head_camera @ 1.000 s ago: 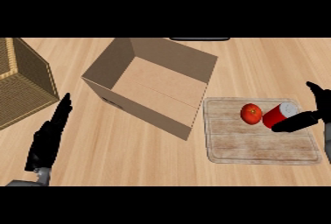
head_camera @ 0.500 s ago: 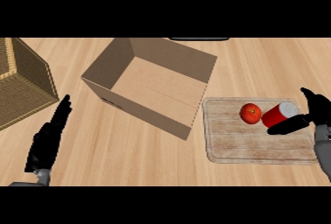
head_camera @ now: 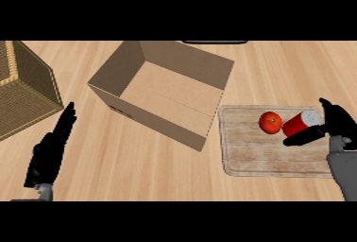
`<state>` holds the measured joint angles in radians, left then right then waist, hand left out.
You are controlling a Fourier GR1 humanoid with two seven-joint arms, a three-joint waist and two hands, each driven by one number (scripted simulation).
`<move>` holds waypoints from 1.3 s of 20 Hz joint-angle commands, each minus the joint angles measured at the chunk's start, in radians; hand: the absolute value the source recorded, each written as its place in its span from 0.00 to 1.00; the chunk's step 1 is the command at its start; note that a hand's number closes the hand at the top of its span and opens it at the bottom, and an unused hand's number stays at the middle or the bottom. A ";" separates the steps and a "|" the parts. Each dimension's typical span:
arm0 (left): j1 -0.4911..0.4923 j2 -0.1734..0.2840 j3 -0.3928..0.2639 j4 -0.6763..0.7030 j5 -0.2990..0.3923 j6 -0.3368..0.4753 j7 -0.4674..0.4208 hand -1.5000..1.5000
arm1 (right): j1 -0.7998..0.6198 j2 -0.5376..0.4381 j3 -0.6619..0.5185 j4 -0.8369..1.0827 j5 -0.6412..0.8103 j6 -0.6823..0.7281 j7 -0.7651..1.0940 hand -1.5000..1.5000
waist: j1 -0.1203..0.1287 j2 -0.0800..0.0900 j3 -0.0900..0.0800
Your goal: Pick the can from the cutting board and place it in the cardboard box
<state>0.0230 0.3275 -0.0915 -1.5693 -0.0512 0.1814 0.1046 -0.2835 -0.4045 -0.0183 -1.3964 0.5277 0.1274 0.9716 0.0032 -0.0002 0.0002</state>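
counter point(head_camera: 140, 160) pale wood, smooth | cutting board point(head_camera: 258, 156) worn wood | box point(head_camera: 167, 90) matt cardbd | can point(head_camera: 298, 124) glossy

Left hand point(head_camera: 47, 153): matte black, long slim fingers, short grey cuff at the wrist. Right hand point(head_camera: 336, 126): same black, mounted on a smooth grey cylindrical forearm point(head_camera: 344, 171).

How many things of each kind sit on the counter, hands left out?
Cans: 1, red can on the cutting board
Tomatoes: 1, tomato beside it
Cutting boards: 1, cutting board
Cardboard boxes: 1, cardboard box
Wicker baskets: 1, wicker basket
Total: 5
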 commanded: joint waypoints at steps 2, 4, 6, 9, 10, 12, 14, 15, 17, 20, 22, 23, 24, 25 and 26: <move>-0.047 -0.019 0.062 0.066 -0.002 -0.057 -0.013 0.50 | -0.050 0.044 -0.025 0.042 0.034 0.008 0.010 0.00 | 0.000 0.001 0.000; -0.055 -0.024 0.079 0.047 -0.009 -0.074 0.014 0.50 | -0.023 0.051 -0.030 0.048 0.056 0.006 -0.015 0.00 | -0.001 0.000 0.000; -0.012 -0.069 0.025 0.007 -0.080 -0.022 0.010 0.50 | 0.044 0.076 -0.016 -0.027 0.076 -0.026 -0.017 0.00 | -0.002 0.000 0.000; -0.028 -0.063 0.078 0.041 -0.076 -0.058 -0.016 0.50 | -0.020 0.079 -0.045 0.060 0.077 0.009 -0.029 0.00 | -0.001 0.000 0.000; 0.018 -0.059 0.064 -0.010 -0.080 -0.058 -0.018 0.50 | 0.005 0.044 -0.076 0.129 0.077 -0.028 -0.139 0.00 | 0.001 0.000 0.000; 0.027 -0.038 0.104 -0.055 -0.054 -0.091 0.012 0.50 | -0.027 0.099 -0.034 0.024 0.090 0.017 0.014 0.00 | 0.000 -0.001 0.000; -0.028 -0.074 0.090 -0.011 -0.080 -0.085 0.038 0.50 | -0.022 0.070 -0.056 0.080 0.083 0.040 -0.072 0.00 | -0.002 0.000 0.000; 0.042 -0.085 0.092 -0.001 -0.073 -0.096 -0.042 0.50 | -0.020 0.084 -0.050 0.100 0.098 0.026 -0.073 0.00 | 0.000 0.000 0.000; 0.004 -0.073 0.112 0.018 -0.074 -0.114 -0.035 0.50 | -0.001 0.094 -0.052 0.082 0.094 0.042 -0.049 0.00 | -0.002 0.000 0.000; -0.042 -0.073 0.128 0.031 -0.081 -0.112 0.023 0.50 | 0.002 0.112 -0.076 0.082 0.064 0.029 -0.074 1.00 | -0.004 0.000 0.000; -0.063 -0.075 0.138 0.049 -0.090 -0.123 -0.012 0.50 | -0.022 0.096 -0.087 0.150 0.081 0.003 -0.154 1.00 | -0.002 0.000 0.000; 0.023 -0.115 0.080 -0.040 -0.113 -0.101 0.023 0.50 | -0.052 0.123 -0.046 0.222 0.157 -0.072 -0.162 1.00 | 0.003 0.001 0.000; 0.011 -0.092 0.117 -0.001 -0.095 -0.114 -0.020 0.50 | -0.023 0.104 -0.029 0.190 0.192 -0.079 -0.155 1.00 | 0.001 0.000 0.000; 0.028 -0.115 0.104 0.010 -0.112 -0.081 -0.049 0.50 | -0.049 0.041 -0.043 0.223 0.211 -0.062 -0.173 1.00 | 0.004 0.001 0.000; -0.029 -0.077 0.125 -0.022 -0.073 -0.135 0.035 0.50 | -0.022 0.071 -0.012 0.159 0.252 -0.104 -0.134 1.00 | -0.001 0.000 0.000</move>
<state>0.0209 0.2359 0.0170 -1.5746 -0.1437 0.0763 0.1025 -0.3194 -0.3190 -0.0647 -1.2315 0.6936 0.0726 0.8339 0.0042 -0.0035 -0.0045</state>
